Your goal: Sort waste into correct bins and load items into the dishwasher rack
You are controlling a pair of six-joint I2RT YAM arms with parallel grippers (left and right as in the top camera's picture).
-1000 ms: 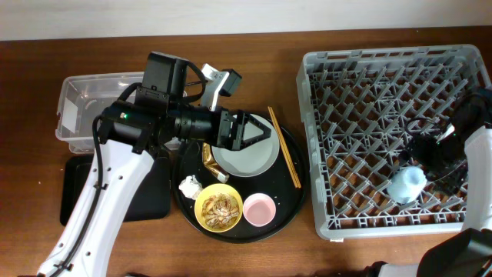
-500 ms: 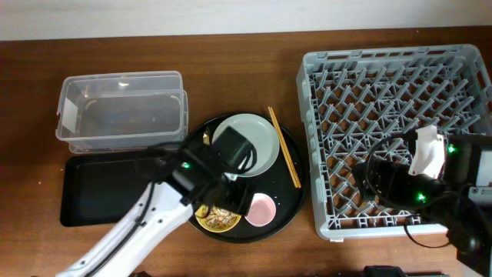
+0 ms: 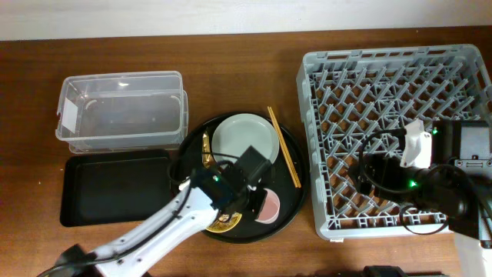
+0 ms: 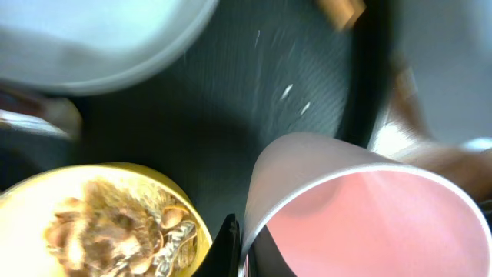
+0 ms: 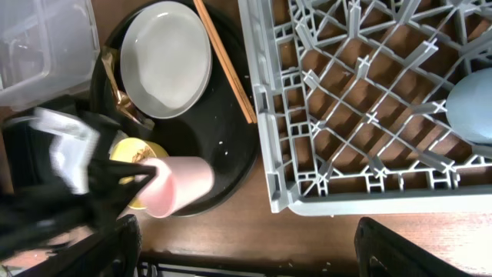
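Note:
My left gripper [image 4: 244, 250] is shut on the rim of the pink cup [image 4: 369, 223], one finger inside and one outside. In the right wrist view the pink cup [image 5: 181, 185] leans on its side over the round black tray [image 3: 296, 196]. Beside it stands the yellow bowl [image 4: 100, 231] with food scraps. The pale green plate [image 3: 244, 138], the chopsticks [image 3: 283, 146] and the gold wrapper [image 3: 206, 150] lie on the same tray. My right gripper [image 5: 254, 250] hangs open over the front of the dishwasher rack [image 3: 384, 92]. A blue cup [image 5: 470, 104] sits in the rack.
The clear tub [image 3: 123, 108] stands at the back left, with the shallow black rectangular tray [image 3: 108, 192] in front of it. The rack's left wall [image 5: 361, 196] runs just right of the round tray. Bare wood lies along the table's front edge.
My left arm swung down across the round tray and its gripper closed on the pink cup. My right arm drew back from the blue cup, which stays in the rack.

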